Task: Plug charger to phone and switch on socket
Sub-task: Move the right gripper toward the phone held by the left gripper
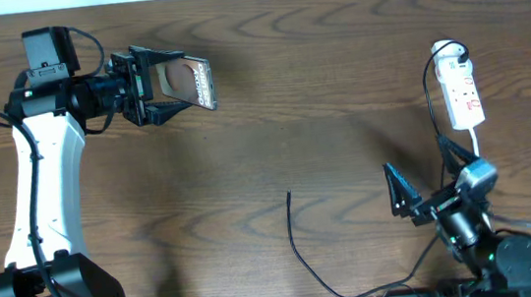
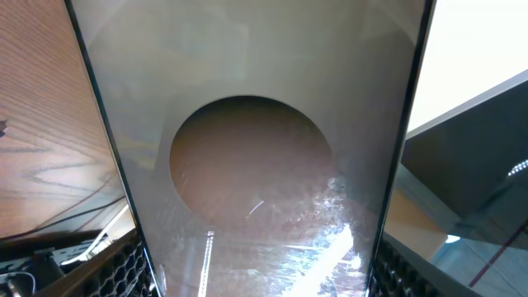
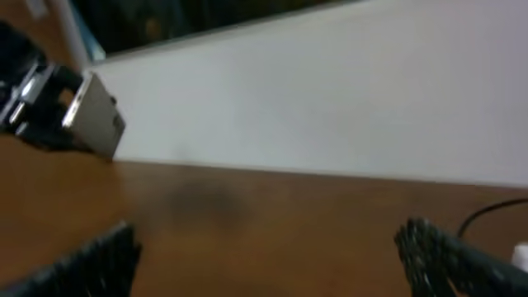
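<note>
Phone [image 1: 191,83] clamped in left gripper [image 1: 177,81] over far-left table [image 1: 337,72]. Charger [image 1: 301,253] lying mid-table, tip pointing away from robot, left of right gripper [image 1: 427,179]. Nearer that one, spread wide and empty.

**Smartphone held at left; cable and power strip on the table**

The bronze-brown rectangular smartphone [image 1: 195,77] is clamped in the left tool [image 1: 181,80] over the far left of the table [image 1: 343,130]. It has a dark round patch on its face and white lettering along its right end. The thin black charger cable [image 1: 291,227] lies loose near the middle front, with its small plug tip pointing away from the robot. The elongated white power strip [image 1: 464,94], marked in red, lies at the far right.
</note>
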You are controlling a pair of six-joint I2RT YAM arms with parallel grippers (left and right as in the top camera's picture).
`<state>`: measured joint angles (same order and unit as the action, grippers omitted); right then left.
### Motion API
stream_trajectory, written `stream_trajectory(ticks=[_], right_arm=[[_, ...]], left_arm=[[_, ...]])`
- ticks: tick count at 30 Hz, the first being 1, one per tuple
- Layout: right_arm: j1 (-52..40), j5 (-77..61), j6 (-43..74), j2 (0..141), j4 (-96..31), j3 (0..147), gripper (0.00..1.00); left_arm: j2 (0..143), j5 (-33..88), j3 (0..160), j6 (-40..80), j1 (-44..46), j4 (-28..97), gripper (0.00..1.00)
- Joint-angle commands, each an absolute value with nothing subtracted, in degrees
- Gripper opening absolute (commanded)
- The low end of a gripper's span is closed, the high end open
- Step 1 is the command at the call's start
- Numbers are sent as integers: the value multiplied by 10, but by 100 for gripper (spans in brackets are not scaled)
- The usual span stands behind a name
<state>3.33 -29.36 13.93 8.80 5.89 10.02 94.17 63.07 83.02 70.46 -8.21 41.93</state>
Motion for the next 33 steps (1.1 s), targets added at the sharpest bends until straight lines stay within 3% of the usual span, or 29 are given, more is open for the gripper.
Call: stream_trajectory(ticks=[1,8,11,13,20,33], right_arm=[[29,-367,156,213,17,234,99],[24,-641,149,530,-131,509,99],[9,-830,141,652,-74,579,99],[2,-884,150,719,-1,605,99],[-50,-774,423,881,209,626,99],[-246,-564,484,1037,247,626,99]], left_arm=[[943,644,846,695,-84,417,7],[943,611,846,695,-84,417,8],[943,592,846,695,-84,417,8],[943,557,846,695,-84,417,7],[943,469,846,695,-80,457,7],[943,278,846,698,1,475,7]])
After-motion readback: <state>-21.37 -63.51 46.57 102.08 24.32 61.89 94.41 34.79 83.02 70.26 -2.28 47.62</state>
